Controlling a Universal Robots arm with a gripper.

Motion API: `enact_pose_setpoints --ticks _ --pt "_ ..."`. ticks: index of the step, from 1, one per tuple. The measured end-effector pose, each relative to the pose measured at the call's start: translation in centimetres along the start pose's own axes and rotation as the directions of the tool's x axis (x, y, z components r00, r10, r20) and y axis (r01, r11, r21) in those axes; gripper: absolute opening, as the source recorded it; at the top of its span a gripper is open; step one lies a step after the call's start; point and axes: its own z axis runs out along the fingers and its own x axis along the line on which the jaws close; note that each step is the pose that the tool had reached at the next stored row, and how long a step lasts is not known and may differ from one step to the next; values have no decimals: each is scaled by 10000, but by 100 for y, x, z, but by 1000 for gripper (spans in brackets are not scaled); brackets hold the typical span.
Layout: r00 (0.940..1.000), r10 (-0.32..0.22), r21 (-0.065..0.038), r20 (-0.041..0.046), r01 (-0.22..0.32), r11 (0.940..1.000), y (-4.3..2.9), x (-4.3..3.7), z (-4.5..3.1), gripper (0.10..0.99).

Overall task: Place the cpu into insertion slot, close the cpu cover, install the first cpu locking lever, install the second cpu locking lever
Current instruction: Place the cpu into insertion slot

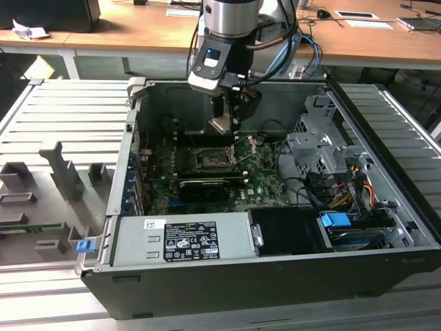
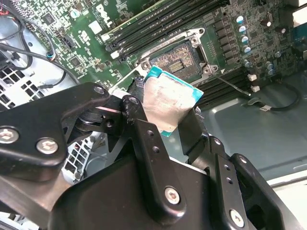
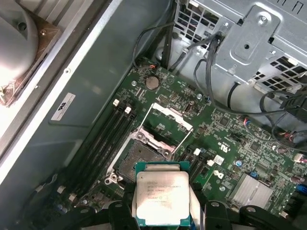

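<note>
My gripper (image 1: 224,124) hangs inside the open computer case, shut on the cpu (image 1: 222,125). The cpu (image 2: 168,100) is a flat square chip with a silver top and teal edge, pinched by its sides between the black fingers (image 2: 140,125). It hovers just above and beside the insertion slot (image 3: 140,160), a square black socket on the green board (image 3: 225,129), not touching it. The insertion slot (image 2: 178,58) lies bare with its contacts showing. The cpu cover (image 3: 173,116), a silvery frame, stands tilted up at the socket's right side, and thin wire levers (image 3: 184,140) are raised beside it.
Long black memory slots (image 3: 103,143) run beside the socket. A long black card (image 1: 205,186) lies just in front of it, with the grey power supply (image 1: 182,238) beyond. A metal drive cage (image 1: 324,148) and loose cables (image 1: 306,186) crowd the exterior view's right.
</note>
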Motion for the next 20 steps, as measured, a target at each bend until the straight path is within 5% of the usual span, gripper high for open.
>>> enact_pose_setpoints --ticks 6,8,11,16,20 --pt "9961 881 -22 72 -881 9961 -2 -1 32 529" --pt "9879 1545 -26 118 -1545 9880 -5 -2 67 529" --pt "9777 2095 63 121 -2096 9778 -9 -3 113 529" --pt "9747 2233 205 83 -2234 9745 -13 0 198 529" --pt "9413 3373 182 159 -3375 9411 -22 -2 303 529"
